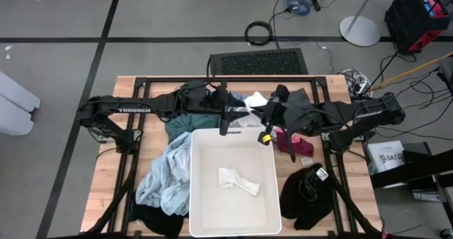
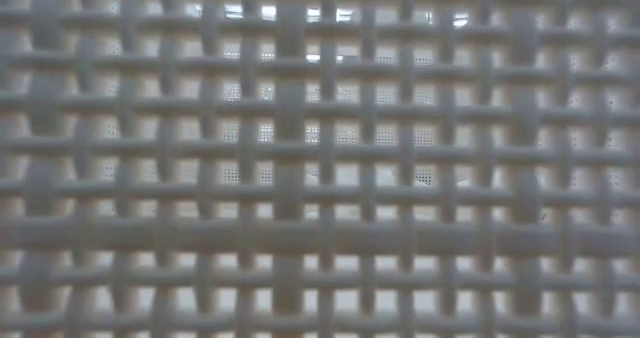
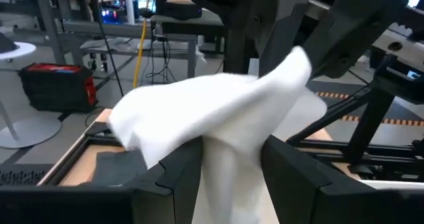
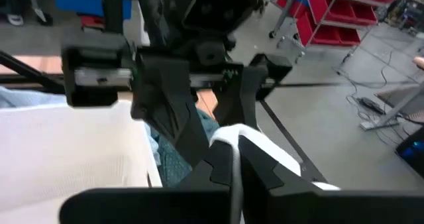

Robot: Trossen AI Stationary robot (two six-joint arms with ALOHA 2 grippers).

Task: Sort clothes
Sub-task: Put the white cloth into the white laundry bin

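Fingers (image 3: 179, 177) of the right arm pinched on one white, seemingly limp garment (image 3: 218, 105) above the table past the bin's far rim.

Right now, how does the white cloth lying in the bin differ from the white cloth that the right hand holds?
The white cloth in the bin lies loose and crumpled on the floor of the white bin; the held white cloth hangs above the table past the bin's far rim. Nothing touches the first; the right hand grips the second, with the left hand part open around it. Both are white fabric.
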